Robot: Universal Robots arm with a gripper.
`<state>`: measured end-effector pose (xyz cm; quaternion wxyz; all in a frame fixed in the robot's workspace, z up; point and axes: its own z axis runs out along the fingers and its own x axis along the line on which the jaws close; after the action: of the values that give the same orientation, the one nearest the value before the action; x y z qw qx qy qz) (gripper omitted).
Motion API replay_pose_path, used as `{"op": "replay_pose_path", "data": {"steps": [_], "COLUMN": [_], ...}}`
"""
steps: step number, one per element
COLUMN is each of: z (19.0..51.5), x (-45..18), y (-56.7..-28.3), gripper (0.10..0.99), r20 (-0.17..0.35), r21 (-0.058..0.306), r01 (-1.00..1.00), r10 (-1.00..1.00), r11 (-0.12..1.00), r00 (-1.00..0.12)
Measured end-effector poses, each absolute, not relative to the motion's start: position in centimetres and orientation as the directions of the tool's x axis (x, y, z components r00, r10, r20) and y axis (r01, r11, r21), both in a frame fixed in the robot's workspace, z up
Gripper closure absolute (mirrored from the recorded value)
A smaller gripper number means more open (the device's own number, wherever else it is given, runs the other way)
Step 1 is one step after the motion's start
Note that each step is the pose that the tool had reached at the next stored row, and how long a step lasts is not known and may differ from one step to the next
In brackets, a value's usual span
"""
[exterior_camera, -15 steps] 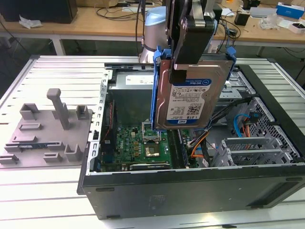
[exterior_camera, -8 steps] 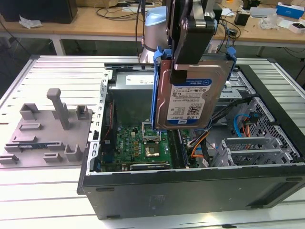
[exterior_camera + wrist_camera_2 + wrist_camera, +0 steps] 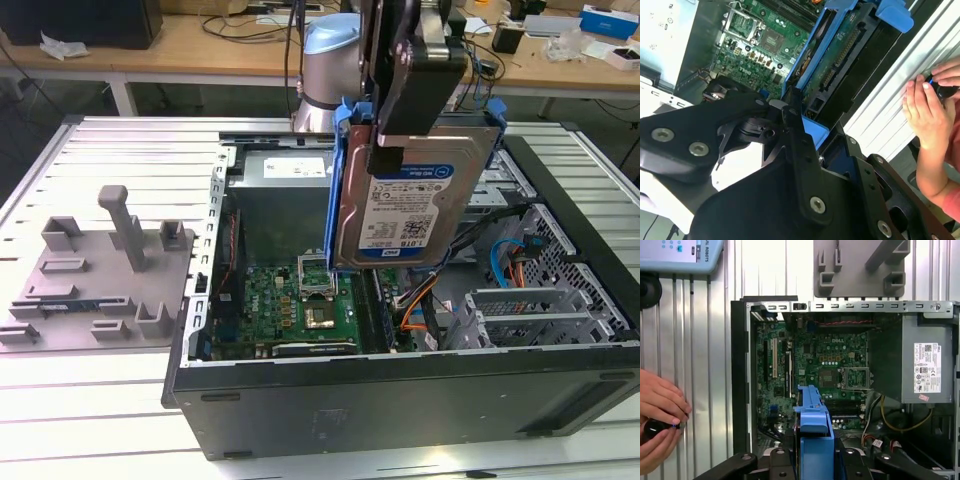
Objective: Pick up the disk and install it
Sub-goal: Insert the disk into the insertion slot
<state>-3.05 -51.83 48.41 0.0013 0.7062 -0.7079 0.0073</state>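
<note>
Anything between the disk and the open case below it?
Nothing visible does. The gripper holds the disk upright over the open computer case; orange cables lie low inside, toward the exterior view's right.

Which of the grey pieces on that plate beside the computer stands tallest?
The T-topped post; every other grey block on the plate is low and squat.

The disk (image 3: 813, 415) hangs edge-on over the open computer case (image 3: 740, 365).
</note>
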Motion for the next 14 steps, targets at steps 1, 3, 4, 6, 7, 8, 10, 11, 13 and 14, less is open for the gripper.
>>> {"op": "replay_pose_path", "data": {"steps": [1, 3, 4, 6, 7, 8, 10, 11, 13, 14], "z": [48.4, 48.4, 48.4, 48.4, 48.4, 48.4, 48.4, 48.4, 48.4, 48.4], "x": [-2.9, -2.2, -1.7, -0.9, -0.3, 0.1, 0.8, 1.4, 2.0, 2.5], "y": [-51.9, -52.1, -52.3, -52.6, -52.8, -52.9, -53.1, -53.3, -53.4, -53.5], "gripper": [0.722, 0.722, 0.722, 0.722, 0.722, 0.722, 0.722, 0.722, 0.722, 0.722], "r20": [0.012, 0.012, 0.012, 0.012, 0.012, 0.012, 0.012, 0.012, 0.012, 0.012], "r21": [-0.008, -0.008, -0.008, -0.008, -0.008, -0.008, -0.008, -0.008, -0.008, -0.008], "r01": [-1.0, -1.0, -1.0, -1.0, -1.0, -1.0, -1.0, -1.0, -1.0, -1.0], "r10": [-1.0, -1.0, -1.0, -1.0, -1.0, -1.0, -1.0, -1.0, -1.0, -1.0], "r11": [0.002, 0.002, 0.002, 0.002, 0.002, 0.002, 0.002, 0.002, 0.002, 0.002], "r00": [-0.003, -0.002, -0.002, -0.002, -0.002, -0.002, -0.002, -0.002, -0.003, -0.002]}}
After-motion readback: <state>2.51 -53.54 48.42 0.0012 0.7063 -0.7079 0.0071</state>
